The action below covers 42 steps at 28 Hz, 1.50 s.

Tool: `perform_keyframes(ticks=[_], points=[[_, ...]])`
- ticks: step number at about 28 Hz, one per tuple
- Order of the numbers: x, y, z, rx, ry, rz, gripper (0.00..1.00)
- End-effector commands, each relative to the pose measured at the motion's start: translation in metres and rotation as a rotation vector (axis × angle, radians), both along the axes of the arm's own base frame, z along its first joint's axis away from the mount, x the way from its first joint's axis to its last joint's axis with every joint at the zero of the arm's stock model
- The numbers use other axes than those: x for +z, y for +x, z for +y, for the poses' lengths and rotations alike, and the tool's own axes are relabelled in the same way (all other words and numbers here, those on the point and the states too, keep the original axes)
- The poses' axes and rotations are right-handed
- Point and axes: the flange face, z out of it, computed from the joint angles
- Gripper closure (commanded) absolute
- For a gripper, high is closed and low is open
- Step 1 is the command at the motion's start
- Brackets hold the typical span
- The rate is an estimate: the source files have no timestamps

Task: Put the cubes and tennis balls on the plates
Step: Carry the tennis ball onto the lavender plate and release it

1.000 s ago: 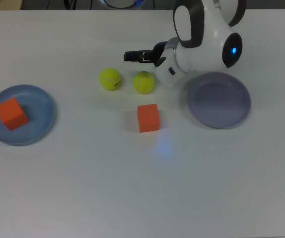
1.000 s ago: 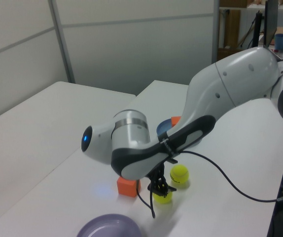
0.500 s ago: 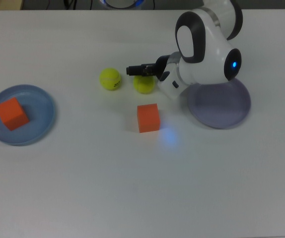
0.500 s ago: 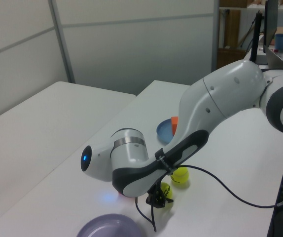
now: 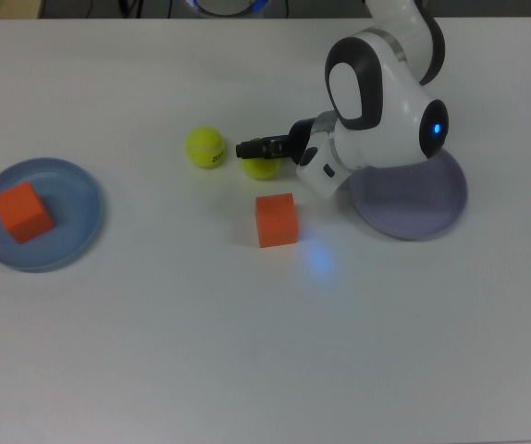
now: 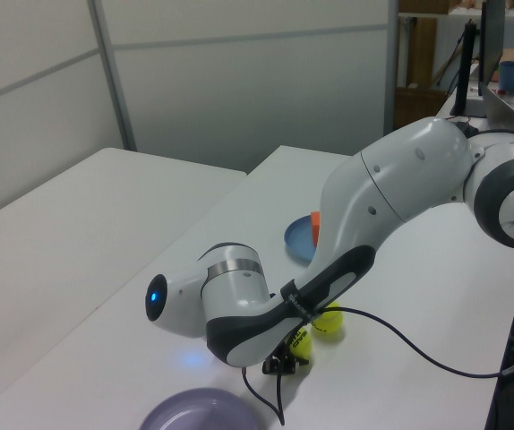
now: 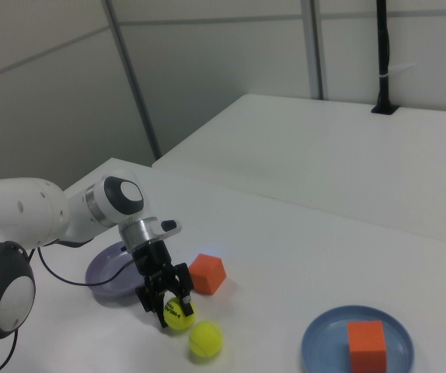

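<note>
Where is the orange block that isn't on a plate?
In the top view, the loose orange cube sits mid-table, just below the gripper, between the blue plate and the purple plate.

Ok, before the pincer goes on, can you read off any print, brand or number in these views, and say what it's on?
Tennis ball under the pincer: dark printed mark in the right view, too small to read.
Other tennis ball: dark mark in the top view, too blurred to read.
Cubes, blue plate, purple plate, robot arm: no text visible.
</note>
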Motion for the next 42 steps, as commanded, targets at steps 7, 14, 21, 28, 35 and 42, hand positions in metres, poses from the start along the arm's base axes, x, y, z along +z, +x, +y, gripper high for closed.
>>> perform_keyframes(ticks=[7, 14, 21, 28, 35, 42], points=[[0.039, 0.002, 0.032, 0.038, 0.049, -0.085, 1.00], [0.071, -0.016, 0.110, 0.168, 0.122, -0.185, 1.00], [0.074, -0.016, 0.167, 0.260, 0.277, -0.382, 0.97], [0.063, -0.034, 0.196, 0.310, 0.268, -0.467, 0.32], [0.062, -0.035, 0.195, 0.297, 0.262, -0.462, 0.00], [0.075, -0.028, 0.193, 0.253, 0.291, -0.474, 0.00]])
